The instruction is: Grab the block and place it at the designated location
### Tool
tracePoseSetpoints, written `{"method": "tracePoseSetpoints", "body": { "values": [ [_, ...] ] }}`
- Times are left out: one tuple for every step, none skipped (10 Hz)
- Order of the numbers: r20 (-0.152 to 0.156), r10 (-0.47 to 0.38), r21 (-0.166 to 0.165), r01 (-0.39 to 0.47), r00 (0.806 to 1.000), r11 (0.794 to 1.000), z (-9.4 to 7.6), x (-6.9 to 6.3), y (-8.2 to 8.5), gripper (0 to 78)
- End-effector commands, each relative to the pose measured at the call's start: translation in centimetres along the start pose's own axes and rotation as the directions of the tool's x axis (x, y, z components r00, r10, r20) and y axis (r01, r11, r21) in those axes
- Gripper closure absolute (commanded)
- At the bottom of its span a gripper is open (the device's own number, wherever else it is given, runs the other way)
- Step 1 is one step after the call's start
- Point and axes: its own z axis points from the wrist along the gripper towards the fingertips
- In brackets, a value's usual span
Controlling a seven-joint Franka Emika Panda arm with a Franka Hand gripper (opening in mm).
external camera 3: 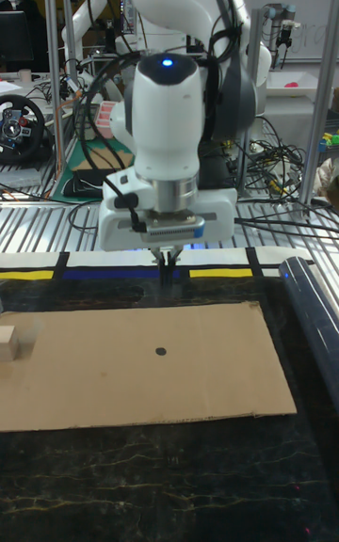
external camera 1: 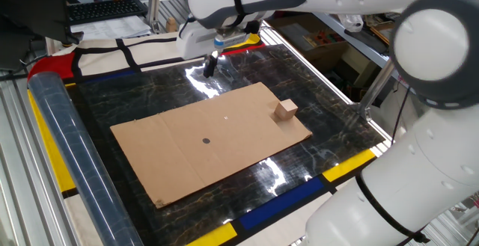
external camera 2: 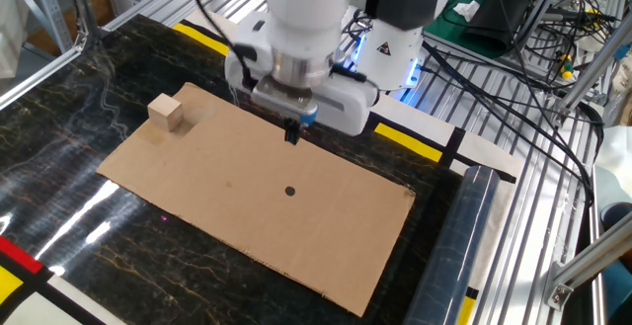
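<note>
The block is a small tan wooden cube resting on the brown cardboard sheet near one short edge; it also shows as the block and the block. The designated location is a tiny black dot near the sheet's middle, seen again as the dot and the dot. My gripper hangs just past the sheet's far long edge, well away from the block, with its thin black fingers together and nothing between them. It also appears as the gripper and the gripper.
A clear plastic roll lies along one side of the dark marble table. Yellow, blue and red tape borders the table. Cables and a metal grid sit behind the arm. A white speck marks the cardboard.
</note>
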Motion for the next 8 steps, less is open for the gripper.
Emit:
{"method": "tracePoseSetpoints", "body": {
  "values": [
    [-0.011, -0.034, 0.001, 0.034, 0.999, 0.999, 1.0, -0.6, -0.2, 77.6],
    [-0.011, -0.034, 0.001, 0.034, 0.999, 0.999, 1.1, -0.7, -0.2, 77.6],
    [-0.011, -0.032, 0.002, 0.032, 0.999, 0.999, 1.2, -0.7, -0.2, 77.6],
    [-0.012, -0.030, 0.002, 0.030, 0.999, 1.000, 1.2, -0.7, -0.2, 77.6],
    [-0.012, -0.024, 0.004, 0.024, 1.000, 1.000, 1.2, -0.7, -0.3, 77.6],
    [-0.012, -0.023, 0.004, 0.023, 1.000, 1.000, 1.2, -0.7, -0.3, 77.6],
    [-0.011, -0.019, 0.008, 0.019, 1.000, 1.000, 1.4, -0.6, -0.7, 77.6],
    [-0.011, -0.017, 0.011, 0.017, 1.000, 1.000, 1.8, -0.6, -1.4, 77.6]
  ]
}}
